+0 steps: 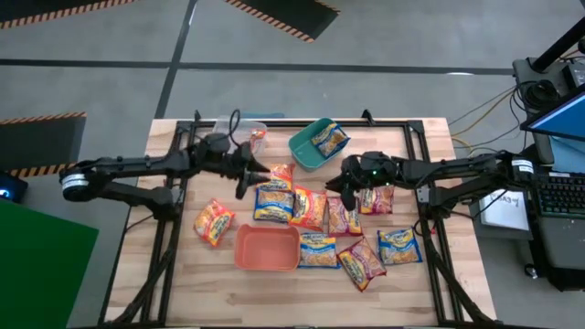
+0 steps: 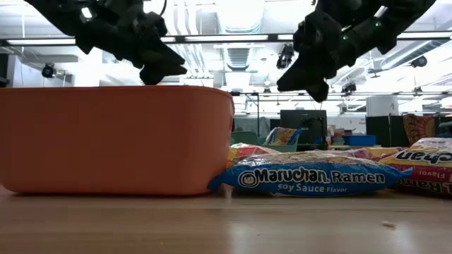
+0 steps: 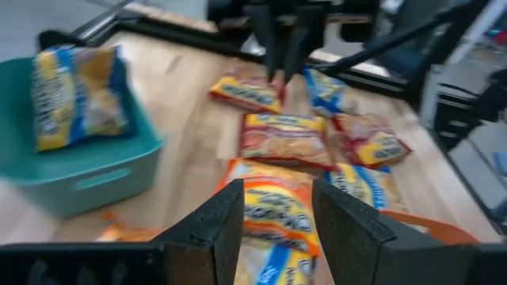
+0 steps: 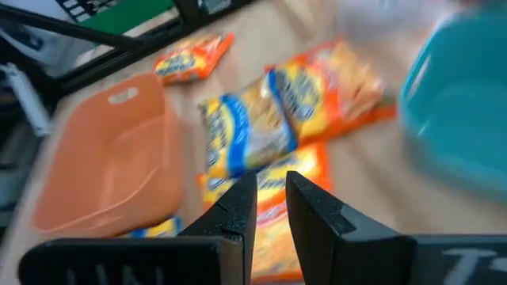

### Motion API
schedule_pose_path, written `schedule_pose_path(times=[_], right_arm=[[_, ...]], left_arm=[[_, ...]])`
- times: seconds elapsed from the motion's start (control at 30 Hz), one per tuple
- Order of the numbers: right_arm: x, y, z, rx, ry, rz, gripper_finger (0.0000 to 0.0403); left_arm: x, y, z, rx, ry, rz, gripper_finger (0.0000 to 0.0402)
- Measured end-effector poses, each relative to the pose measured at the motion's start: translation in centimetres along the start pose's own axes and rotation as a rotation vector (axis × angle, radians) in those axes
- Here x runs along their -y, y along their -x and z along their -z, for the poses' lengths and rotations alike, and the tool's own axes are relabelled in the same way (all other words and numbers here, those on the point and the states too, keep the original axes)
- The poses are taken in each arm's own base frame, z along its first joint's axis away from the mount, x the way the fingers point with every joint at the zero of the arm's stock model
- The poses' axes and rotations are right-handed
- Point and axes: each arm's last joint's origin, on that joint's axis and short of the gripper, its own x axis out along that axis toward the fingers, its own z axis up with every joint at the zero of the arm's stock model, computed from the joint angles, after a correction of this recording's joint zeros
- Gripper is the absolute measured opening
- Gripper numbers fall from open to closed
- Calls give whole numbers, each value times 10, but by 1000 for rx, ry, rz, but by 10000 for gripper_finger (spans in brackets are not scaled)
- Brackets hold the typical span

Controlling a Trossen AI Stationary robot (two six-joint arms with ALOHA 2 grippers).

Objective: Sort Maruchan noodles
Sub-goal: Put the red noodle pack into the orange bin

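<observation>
A blue packet point(image 1: 273, 203) with a yellow noodle picture is seen just below the black left tool point(image 1: 254, 172). An orange tub point(image 1: 267, 248) and a teal tub point(image 1: 311, 146) are seen on the pale wooden desk point(image 1: 183, 283). Red and orange packets point(image 1: 329, 215) lie beside the black right tool point(image 1: 340, 183).

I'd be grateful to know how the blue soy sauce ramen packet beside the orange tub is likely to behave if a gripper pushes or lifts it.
The blue ramen packet looks like a puffy plastic wrapper, so it is probably light and would slide on the wooden table rather than tip. Its glossy film may be slippery between fingers. The block inside is likely brittle, so a hard squeeze could crack it.
</observation>
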Motion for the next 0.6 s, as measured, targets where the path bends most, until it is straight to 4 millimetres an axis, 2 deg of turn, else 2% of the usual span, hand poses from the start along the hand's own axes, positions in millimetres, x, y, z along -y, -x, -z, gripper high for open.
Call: schedule_pose_path(times=[0.2,0.4,0.6], right_arm=[[-11,-5,-8,-81,-154,-111,59],[-31,-7,-19,-203,-190,-105,59],[-46,-2,-18,-388,-218,-56,59]], left_arm=[[5,-3,6,5,-15,23,132],[5,-3,6,6,-57,22,132],[3,-2,2,51,-104,-49,133]])
